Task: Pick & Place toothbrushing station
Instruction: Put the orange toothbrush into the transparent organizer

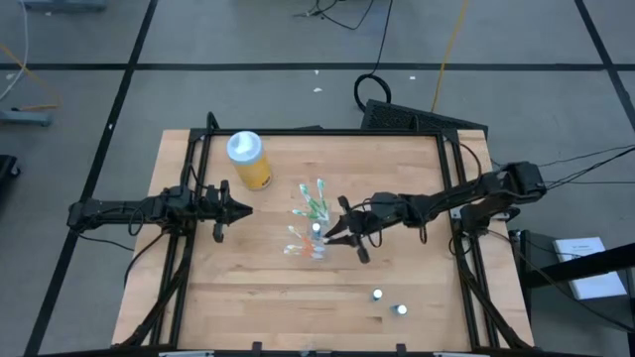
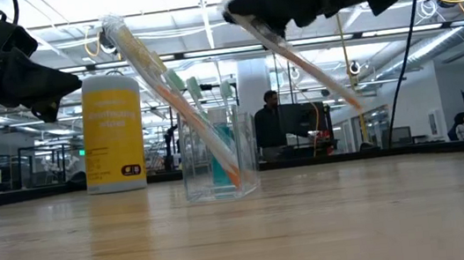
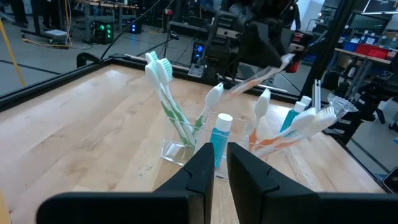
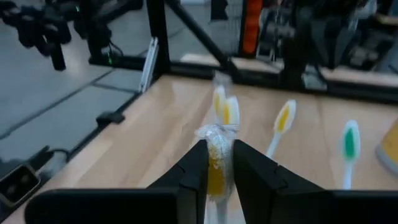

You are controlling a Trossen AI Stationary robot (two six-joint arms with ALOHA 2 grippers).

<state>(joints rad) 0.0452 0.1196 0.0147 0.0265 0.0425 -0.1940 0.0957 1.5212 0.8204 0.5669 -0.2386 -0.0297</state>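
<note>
Right gripper (image 1: pixel 342 234) above the clear cup (image 2: pixel 217 154), clenched on a wrapped orange toothbrush (image 2: pixel 308 63). Left gripper (image 1: pixel 220 209) waits nearly closed, holding nothing, over counter (image 1: pixel 238 288). Cup holds green toothbrushes (image 3: pixel 168 99) and a teal tube (image 3: pixel 219 140).

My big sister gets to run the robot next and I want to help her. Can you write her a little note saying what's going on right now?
Right claw: shut on a wrapped orange toothbrush, held tilted in the air over the small clear plastic cup in the middle of the wooden table.
Left claw: shut, empty, waiting at the table's left side beside the yellow bottle with a pale blue lid.
Done: the cup already holds green, orange and white toothbrushes and one small teal white-capped tube.
Left: drop the held brush into the cup; two more capped tubes stand near the front right edge.
</note>
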